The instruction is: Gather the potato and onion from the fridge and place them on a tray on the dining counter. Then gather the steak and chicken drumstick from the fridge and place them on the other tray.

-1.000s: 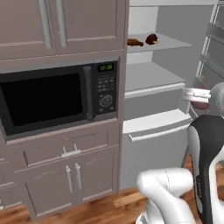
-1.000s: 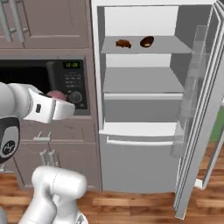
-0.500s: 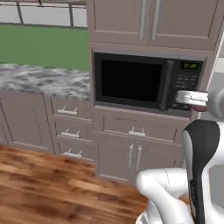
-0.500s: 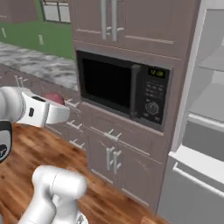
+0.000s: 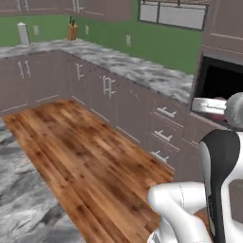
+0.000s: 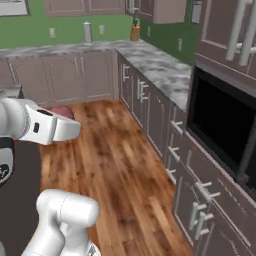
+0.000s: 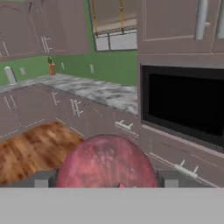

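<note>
Item: onion (image 7: pixel 107 159), round, reddish-purple skin with pale mottling
Location: between the two dark finger tips of the gripper (image 7: pixel 106 179), one tip at each flank; in the right base view it shows as a pink dome just behind the white hand
Jaws: spread wide and closed against the onion's sides, pinching it

Surroundings: black microwave (image 7: pixel 183 103) set in brown cabinets, ahead of the hand; wall counter (image 5: pixel 118 61) with a grey marbled top along the green wall; knife block (image 5: pixel 72 32) at its far end; wood floor (image 5: pixel 85 156) lying open between the cabinets and the robot

Dining counter (image 5: pixel 19 190): grey-white marbled surface at the lower left of the left base view, judged to be the island top; well apart from the gripper; no tray can be made out on the part that shows

Step in hand: judged to be carriage of the onion towards the dining counter, first half of the task

Next move calls for: bringing the base round to the island, finding a blue tray, lowering the onion onto it, then parting the jaws; being round, it may roll once released
</note>
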Controlling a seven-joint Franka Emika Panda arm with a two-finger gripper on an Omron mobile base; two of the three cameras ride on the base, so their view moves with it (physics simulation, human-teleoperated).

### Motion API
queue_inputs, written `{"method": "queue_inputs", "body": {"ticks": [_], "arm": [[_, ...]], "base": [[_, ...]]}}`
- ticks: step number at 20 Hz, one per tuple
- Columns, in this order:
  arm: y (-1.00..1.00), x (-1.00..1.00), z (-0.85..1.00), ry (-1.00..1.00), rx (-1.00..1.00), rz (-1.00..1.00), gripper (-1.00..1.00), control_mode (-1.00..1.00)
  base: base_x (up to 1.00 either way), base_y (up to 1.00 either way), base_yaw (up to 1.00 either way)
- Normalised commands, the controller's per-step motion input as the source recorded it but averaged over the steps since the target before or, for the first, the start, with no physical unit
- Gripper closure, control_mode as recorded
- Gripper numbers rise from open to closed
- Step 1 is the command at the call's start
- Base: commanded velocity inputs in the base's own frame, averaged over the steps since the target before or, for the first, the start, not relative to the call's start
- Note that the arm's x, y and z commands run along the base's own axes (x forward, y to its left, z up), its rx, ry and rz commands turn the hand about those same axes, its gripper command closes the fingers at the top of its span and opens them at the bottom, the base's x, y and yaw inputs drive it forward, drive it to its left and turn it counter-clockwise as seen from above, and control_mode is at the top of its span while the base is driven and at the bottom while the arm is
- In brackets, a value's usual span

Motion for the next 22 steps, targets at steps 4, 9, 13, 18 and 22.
{"method": "queue_inputs", "body": {"ticks": [4, 9, 13, 18, 22], "arm": [[0.0, 0.0, 0.0, 0.0, 0.0, 0.0, 1.0, 1.0], [0.0, 0.0, 0.0, 0.0, 0.0, 0.0, 1.0, 1.0], [0.0, 0.0, 0.0, 0.0, 0.0, 0.0, 1.0, 1.0], [0.0, 0.0, 0.0, 0.0, 0.0, 0.0, 1.0, 1.0], [0.0, 0.0, 0.0, 0.0, 0.0, 0.0, 1.0, 1.0]], "base": [[-0.04, 0.0, 0.92], [-0.04, 0.04, 0.89], [-0.36, 0.5, 0.68], [-0.77, 1.0, 0.25], [-0.31, 0.57, 0.71]]}}
